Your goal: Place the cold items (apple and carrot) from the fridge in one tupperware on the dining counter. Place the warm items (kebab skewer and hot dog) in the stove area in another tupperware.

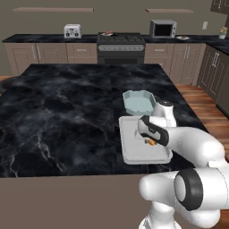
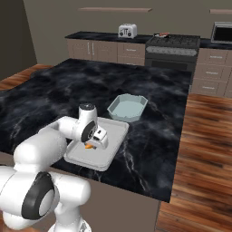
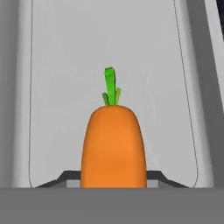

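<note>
**A:** Which step do you have in hand here?

**B:** You are placing the cold items. The two-finger gripper (image 3: pixel 113 177) is clamped on the orange carrot with its green stalk (image 3: pixel 113 144); in the hand view the two dark finger tips (image 3: pixel 65 177) press against the carrot's flanks, and the stalk points away from the hand. The carrot hangs directly over the floor of the shallow pale-grey rectangular tupperware (image 1: pixel 129 154) on the black marble dining counter (image 1: pixel 58 116).

**A:** What does the next move call for?

**B:** In my judgement, you lower a little further, part the jaws so the carrot drops flat inside the walls, then lift straight out. Whether the carrot already touches the floor, you cannot tell from these views. The apple is nowhere to be seen in this container.

**A:** And the arm's pose?

**B:** The white arm folds forward from the base, forearm low across the counter's near edge, wrist bent so the hand points down into the container. An orange speck shows beneath the hand in both base views. The light-blue octagonal tupperware (image 2: pixel 128 107) sits just beyond, touching or nearly touching the grey one.
</note>
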Available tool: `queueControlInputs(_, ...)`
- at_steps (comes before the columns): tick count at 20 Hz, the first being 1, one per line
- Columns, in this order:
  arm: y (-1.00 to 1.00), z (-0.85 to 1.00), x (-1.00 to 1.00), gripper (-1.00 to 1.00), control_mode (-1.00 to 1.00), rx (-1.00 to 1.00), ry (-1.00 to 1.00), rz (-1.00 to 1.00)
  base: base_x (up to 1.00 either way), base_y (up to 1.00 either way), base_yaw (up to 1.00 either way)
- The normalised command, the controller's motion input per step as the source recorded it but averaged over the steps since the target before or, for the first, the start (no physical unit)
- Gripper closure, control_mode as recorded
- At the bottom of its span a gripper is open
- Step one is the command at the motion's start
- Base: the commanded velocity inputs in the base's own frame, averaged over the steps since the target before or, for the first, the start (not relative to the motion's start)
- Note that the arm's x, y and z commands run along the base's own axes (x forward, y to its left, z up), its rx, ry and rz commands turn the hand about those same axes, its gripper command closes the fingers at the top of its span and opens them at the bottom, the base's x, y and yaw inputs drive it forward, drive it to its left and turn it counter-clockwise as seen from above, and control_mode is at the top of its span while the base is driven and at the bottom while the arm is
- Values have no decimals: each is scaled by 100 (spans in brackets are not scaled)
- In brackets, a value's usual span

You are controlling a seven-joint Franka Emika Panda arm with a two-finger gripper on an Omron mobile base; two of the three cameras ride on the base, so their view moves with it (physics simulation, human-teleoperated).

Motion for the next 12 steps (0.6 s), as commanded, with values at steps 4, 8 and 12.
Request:
queueControlInputs(4, -1, -26, 25, 100, -100, 0, 3, 0, 0, 0, 0)
queueControlInputs(8, -3, -27, 18, 100, -100, 0, 0, 0, 0, 0, 0)
queueControlInputs(12, 0, -28, 16, 100, -100, 0, 0, 0, 0, 0, 0)
